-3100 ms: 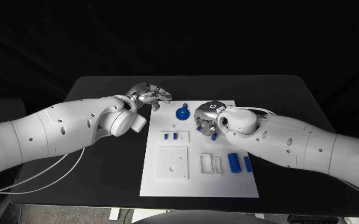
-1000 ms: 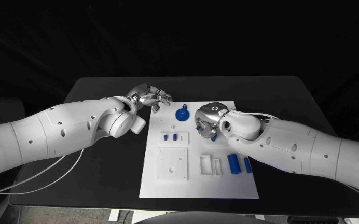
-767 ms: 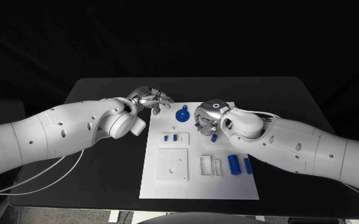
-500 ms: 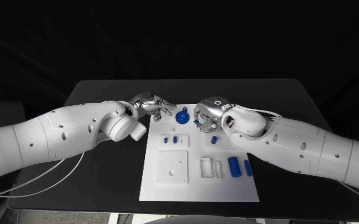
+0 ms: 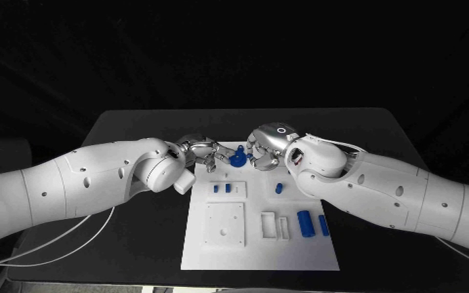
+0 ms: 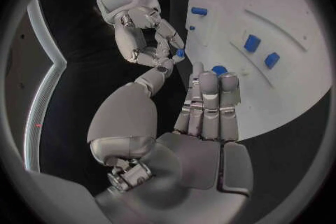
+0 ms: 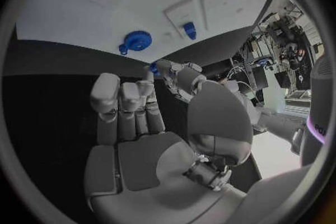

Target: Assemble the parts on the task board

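The white task board (image 5: 259, 247) lies mid-table. A blue gear (image 5: 238, 158) stands at its far edge, also seen beyond my right hand's fingers as the gear (image 7: 138, 41). My left hand (image 5: 200, 152) is just left of the gear, fingers straight and holding nothing, as the left hand (image 6: 206, 106) shows. My right hand (image 5: 263, 147) is just right of the gear, and the right hand (image 6: 143, 33) pinches a small blue part (image 6: 180, 53) at its fingertips. The two hands nearly meet above the gear.
Two small blue pegs (image 5: 221, 187) stand in a white block, and one short peg (image 5: 278, 188) stands mid-board. Two blue cylinders (image 5: 313, 224) lie at the near right beside white slotted blocks (image 5: 274, 224). A square white plate (image 5: 225, 224) sits at the near left.
Both hands have closed in on the gear from either side. The right hand carried its small blue part away from the short peg toward the board's far edge.
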Available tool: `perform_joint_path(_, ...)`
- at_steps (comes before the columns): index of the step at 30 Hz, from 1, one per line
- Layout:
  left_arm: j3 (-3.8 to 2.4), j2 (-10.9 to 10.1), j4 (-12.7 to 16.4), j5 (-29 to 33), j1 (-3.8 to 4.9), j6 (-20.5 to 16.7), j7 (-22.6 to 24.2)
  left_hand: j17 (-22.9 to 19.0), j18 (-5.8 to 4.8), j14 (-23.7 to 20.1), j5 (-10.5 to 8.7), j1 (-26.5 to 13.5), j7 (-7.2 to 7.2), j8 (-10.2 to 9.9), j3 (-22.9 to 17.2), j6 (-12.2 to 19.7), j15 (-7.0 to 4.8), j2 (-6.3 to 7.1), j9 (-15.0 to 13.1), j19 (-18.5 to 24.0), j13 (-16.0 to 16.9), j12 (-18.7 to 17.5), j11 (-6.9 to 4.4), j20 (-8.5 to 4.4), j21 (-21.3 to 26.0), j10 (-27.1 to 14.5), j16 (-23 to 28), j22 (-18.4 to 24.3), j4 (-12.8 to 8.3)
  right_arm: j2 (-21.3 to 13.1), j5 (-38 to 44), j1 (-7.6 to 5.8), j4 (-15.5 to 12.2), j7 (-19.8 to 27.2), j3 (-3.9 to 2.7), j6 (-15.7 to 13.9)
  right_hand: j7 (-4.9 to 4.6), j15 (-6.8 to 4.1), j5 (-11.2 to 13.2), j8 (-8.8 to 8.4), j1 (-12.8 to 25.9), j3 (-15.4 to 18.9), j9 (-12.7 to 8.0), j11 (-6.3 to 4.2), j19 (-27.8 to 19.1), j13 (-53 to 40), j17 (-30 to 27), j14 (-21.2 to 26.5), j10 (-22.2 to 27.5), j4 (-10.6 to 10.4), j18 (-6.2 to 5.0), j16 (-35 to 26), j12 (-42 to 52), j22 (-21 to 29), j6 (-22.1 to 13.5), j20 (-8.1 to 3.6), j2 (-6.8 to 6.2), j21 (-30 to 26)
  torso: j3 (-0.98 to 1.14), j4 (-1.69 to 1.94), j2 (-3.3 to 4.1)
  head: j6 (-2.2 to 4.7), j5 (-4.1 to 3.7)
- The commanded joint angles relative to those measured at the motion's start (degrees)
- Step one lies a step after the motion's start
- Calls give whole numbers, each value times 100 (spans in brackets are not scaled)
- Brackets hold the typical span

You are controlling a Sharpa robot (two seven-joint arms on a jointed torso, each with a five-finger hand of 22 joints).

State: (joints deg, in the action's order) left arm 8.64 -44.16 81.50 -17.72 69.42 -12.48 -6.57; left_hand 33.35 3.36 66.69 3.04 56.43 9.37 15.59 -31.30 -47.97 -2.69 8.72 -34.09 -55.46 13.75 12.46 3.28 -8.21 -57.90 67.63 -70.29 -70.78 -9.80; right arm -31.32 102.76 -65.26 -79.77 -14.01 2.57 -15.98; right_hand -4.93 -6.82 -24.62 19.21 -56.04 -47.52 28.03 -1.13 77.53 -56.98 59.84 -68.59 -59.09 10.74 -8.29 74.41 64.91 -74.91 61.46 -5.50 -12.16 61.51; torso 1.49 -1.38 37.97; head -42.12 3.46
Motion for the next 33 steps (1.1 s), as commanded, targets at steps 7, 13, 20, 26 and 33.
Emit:
perform_joint_path(7,-1,78,61,806,5,-377,3,-81,501,0,-8,244,-7,7,-44,-95,112,-69,69,24,-111,-256,169,87,108,-300,198,64,-229,112,-162,-6,63,-69,-17,-32,-3,-11,41,11,-15,4,10,-6,31,7,10,-37,-32,-30,-671,-34,-34,2,21,-30,-55,15,2,15,10,16,-11)
perform_joint_path(13,0,150,110,1067,4,-639,183,-225,531,145,-9,336,100,-108,-69,126,152,-156,186,-52,-213,-427,211,143,214,-312,489,154,-346,213,-355,-6,162,-116,-71,-97,-4,-11,41,10,-22,3,10,-6,31,7,11,-38,-32,-29,-671,-36,-35,3,20,-31,-61,15,2,15,7,35,-22)
perform_joint_path(20,0,225,136,1162,4,-934,232,-246,531,192,-14,349,64,-49,-47,45,159,-128,203,-65,-269,-504,218,152,254,-294,572,178,-396,289,-355,-5,186,-143,-89,-98,-4,-12,40,10,-25,5,10,-5,32,7,12,-38,-31,-28,-671,-36,-35,3,19,-33,-62,15,4,13,9,39,-9)
perform_joint_path(26,-1,252,149,1162,4,-1194,133,-251,530,201,-13,362,52,-28,-47,19,167,-108,220,-73,-307,-553,227,158,273,-295,614,189,-414,292,-377,-6,220,-165,-98,-102,-5,-12,43,10,-25,10,10,-5,33,6,13,-39,-31,-29,-671,-37,-36,3,18,-33,-64,15,2,12,6,26,-15)
perform_joint_path(33,-1,286,116,1164,4,-1167,88,-251,529,204,-14,347,55,-26,-42,23,170,-72,235,-81,-325,-572,229,162,283,-279,636,195,-400,328,-380,-6,224,-177,-99,-101,-5,-12,51,9,-25,16,10,-4,35,6,14,-40,-31,-32,-671,-38,-37,4,18,-34,-64,15,2,12,8,28,-20)
